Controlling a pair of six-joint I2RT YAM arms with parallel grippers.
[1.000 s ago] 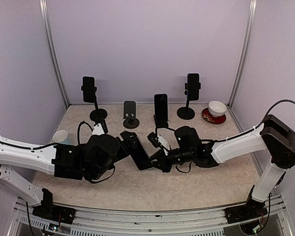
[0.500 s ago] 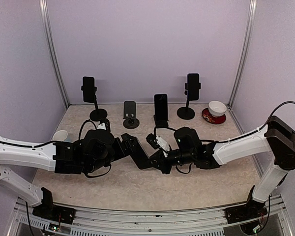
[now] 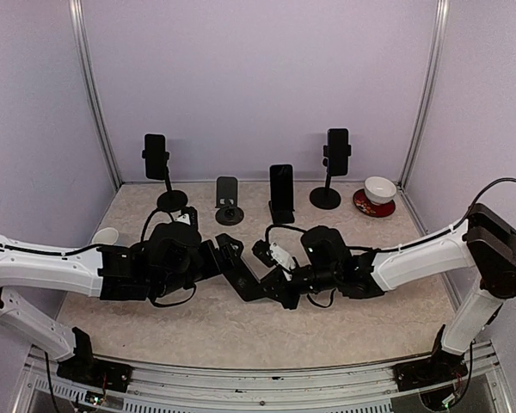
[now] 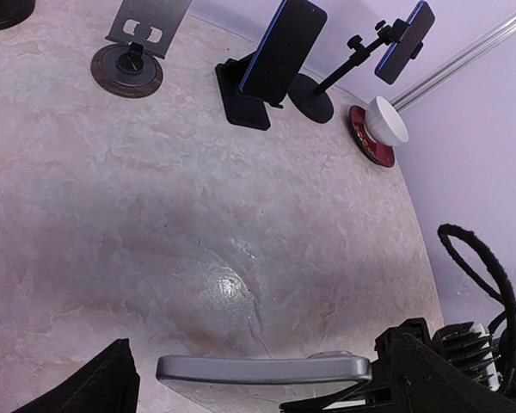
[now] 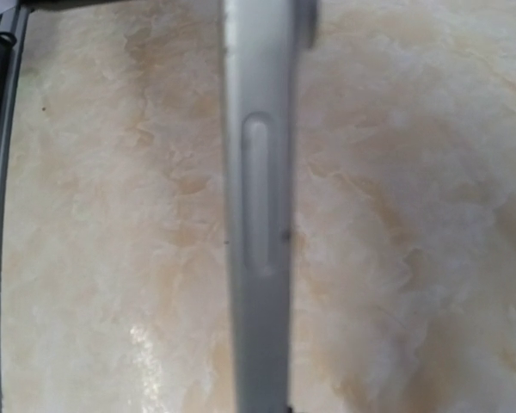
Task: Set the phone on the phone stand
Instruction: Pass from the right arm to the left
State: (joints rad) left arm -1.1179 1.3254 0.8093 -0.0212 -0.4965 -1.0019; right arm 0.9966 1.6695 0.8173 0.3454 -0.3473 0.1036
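Top external: right tool [image 3: 279, 287] clamped on the phone [image 3: 245, 279], left tool [image 3: 227, 255] spread apart beside it.

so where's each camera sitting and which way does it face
Top: above and behind the bases, looking down over the table; left arm and right arm show, meeting at the held phone.
Left wrist: low over the table, facing the back right corner, empty stand and bowl; two dark jaw tips show, bottom left and bottom right.
Right wrist: close above the phone's edge, facing the table; its jaws hardly show.
Shared: both wrist views catch the phone's silver edge.
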